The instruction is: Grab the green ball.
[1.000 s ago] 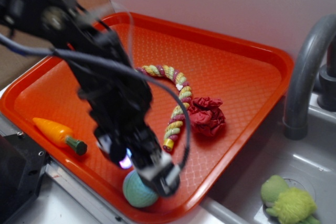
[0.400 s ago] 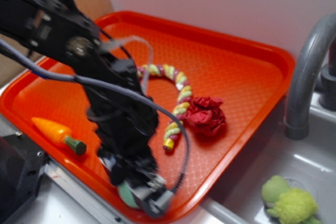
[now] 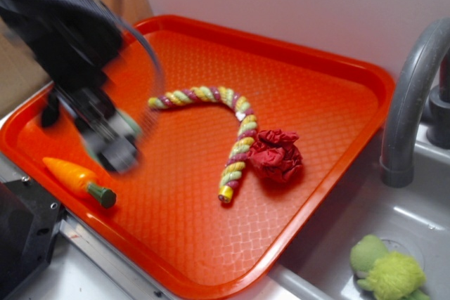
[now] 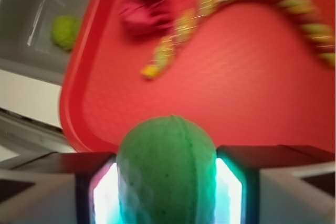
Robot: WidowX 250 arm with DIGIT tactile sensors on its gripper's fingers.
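Note:
The green ball (image 4: 167, 169), pale green and dimpled, fills the bottom middle of the wrist view. It sits pinched between my two fingers, which press on its left and right sides. My gripper (image 4: 167, 195) is shut on it and held above the orange tray (image 4: 252, 103). In the exterior view the gripper (image 3: 112, 138) is a motion-blurred dark shape over the tray's left part, just above the toy carrot (image 3: 77, 179). Only faint green smears of the ball show there.
A striped rope toy (image 3: 232, 114) and a crumpled red cloth (image 3: 276, 156) lie mid-tray. The tray (image 3: 337, 103) has a raised rim. To its right are a grey faucet (image 3: 408, 96) and a sink holding a fuzzy yellow-green plush (image 3: 387, 268).
The gripper closed on the ball at the tray's front edge, then lifted and swung left and back with it. The front edge spot where the ball lay is now bare.

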